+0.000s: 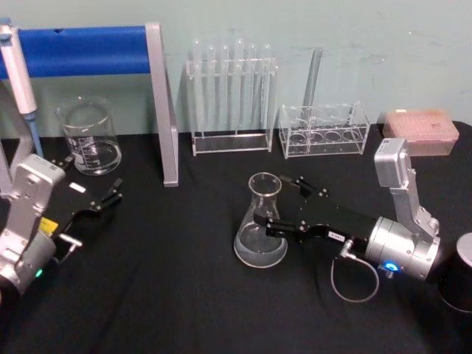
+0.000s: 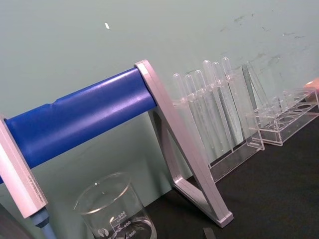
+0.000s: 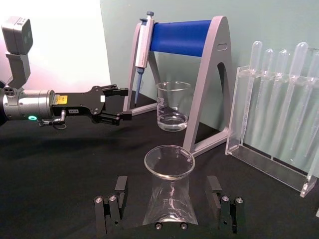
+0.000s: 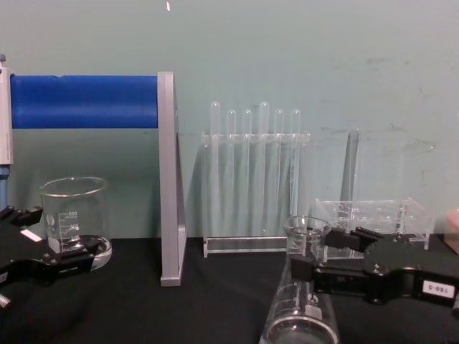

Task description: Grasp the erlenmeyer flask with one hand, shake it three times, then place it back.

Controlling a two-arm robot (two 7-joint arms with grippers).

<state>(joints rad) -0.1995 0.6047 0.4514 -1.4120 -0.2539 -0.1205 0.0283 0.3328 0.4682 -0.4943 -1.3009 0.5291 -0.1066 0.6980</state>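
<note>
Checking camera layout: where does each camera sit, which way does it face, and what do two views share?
Head: high on the robot, facing forward and down at the table; right claw open around the erlenmeyer flask, left claw open near the beaker.
Chest: low, facing level across the table; both claws enter from the sides.
Left wrist: on the left arm, facing the blue stand and test tubes.
Right wrist: behind its own fingers, facing the flask and left claw.
Shared: head and chest both show flask and beaker.
</note>
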